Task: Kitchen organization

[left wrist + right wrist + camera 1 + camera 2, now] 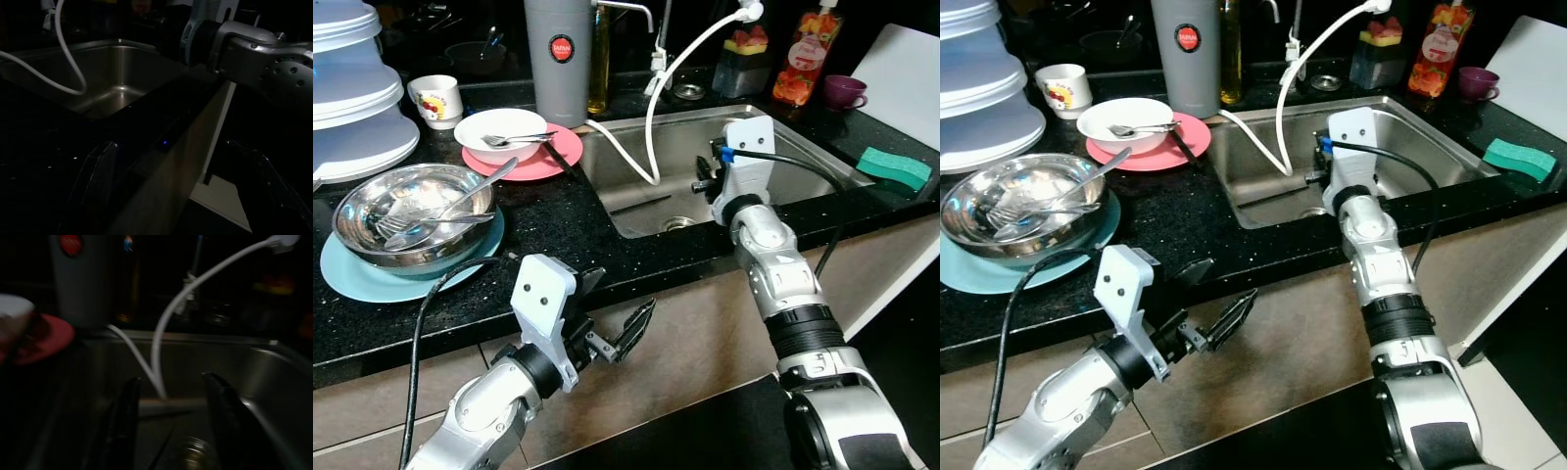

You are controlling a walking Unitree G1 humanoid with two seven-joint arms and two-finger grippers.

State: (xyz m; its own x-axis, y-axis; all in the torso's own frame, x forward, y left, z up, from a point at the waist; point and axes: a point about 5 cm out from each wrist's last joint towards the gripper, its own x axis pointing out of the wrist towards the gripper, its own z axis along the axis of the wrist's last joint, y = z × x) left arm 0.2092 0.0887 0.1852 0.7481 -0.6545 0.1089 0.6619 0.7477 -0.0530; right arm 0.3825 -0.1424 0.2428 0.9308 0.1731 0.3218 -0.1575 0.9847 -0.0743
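A black speckled counter (558, 220) carries a stainless steel sink (783, 147) at about 1 o'clock in the head view; a white hose (651, 117) loops from the tap area down into the basin, and a drain (677, 223) sits at its near edge. The right gripper (168, 421) hovers over the sink above the drain, its fingers (122, 431) spread moderately and holding nothing. The left gripper (607, 328) hovers in front of the counter edge at 7 o'clock, about level with the worktop, fingers (636, 323) wide apart and empty. At 9 o'clock a steel bowl (411, 211) with spoons and a fork in it rests on a light blue plate (352, 279); at 11 o'clock a white bowl (499, 132) holding a fork (514, 139) sits on a pink plate (543, 162); beside it stands a white mug (435, 98), and behind it a tall grey flask (558, 59) with a red badge. A green sponge (894, 166) lies on the counter at 3 o'clock; a purple cup (842, 91) and a juice bottle (808, 54) stand at 2 o'clock; stacked white containers (352, 88) fill 10 o'clock.
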